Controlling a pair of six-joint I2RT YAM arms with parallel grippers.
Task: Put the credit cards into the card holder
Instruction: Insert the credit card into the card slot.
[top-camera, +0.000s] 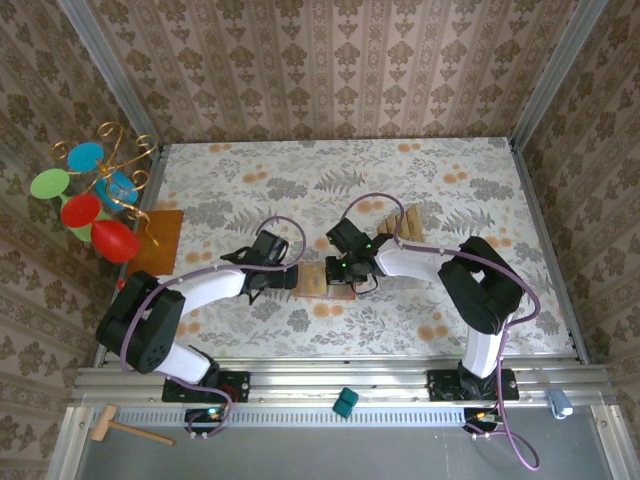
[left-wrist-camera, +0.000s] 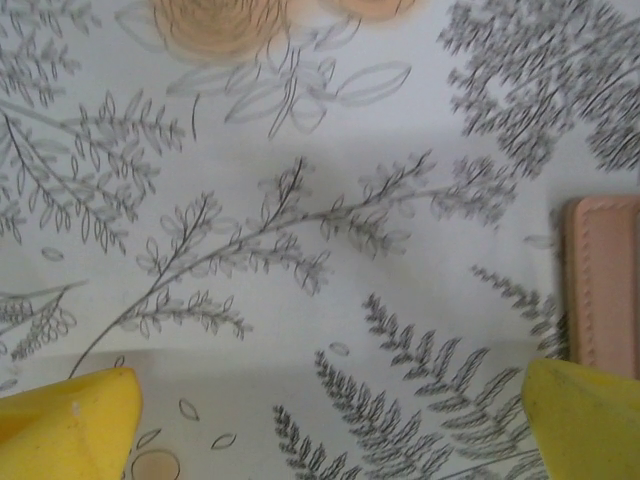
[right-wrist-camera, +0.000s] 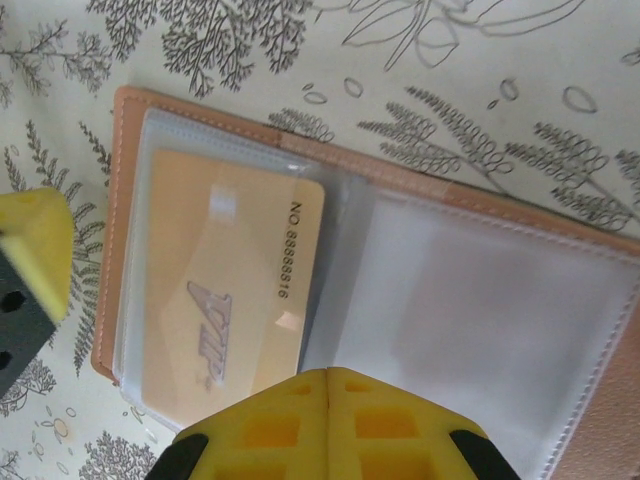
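1. Open card holder (right-wrist-camera: 128, 103) lies flat on the desk (top-camera: 470, 180), near centre, between the two arms. One credit card (right-wrist-camera: 230, 290) sits under the clear sleeve of its left half. The right-hand sleeve (right-wrist-camera: 480, 320) looks empty.
2. State of right gripper (right-wrist-camera: 328, 425): nearly closed, most likely pinching something thin, tips together at the card's near end. Reads as a pinch to seat the card, not a bare push.
3. Doing it well: keep the closed tips low and nudge lightly toward the pocket's closed end. Which side the pocket opens, cannot tell. The card sits a little askew in the sleeve, so square it before pushing further.
4. State of left gripper (left-wrist-camera: 320, 425): spread wide, empty, just left of the holder, whose edge shows beside one finger (left-wrist-camera: 580, 420). Best used as a stop, so the holder neither slides nor folds up.
5. Risk: hard pressure drags the slick plastic and skids the holder across the cloth. Let go and lift straight off when done, no sideways drag.
6. The other credit cards (top-camera: 393, 221) lie in a row to the right and farther back, well apart from the holder. Judged early in the task, with most cards yet to go in.
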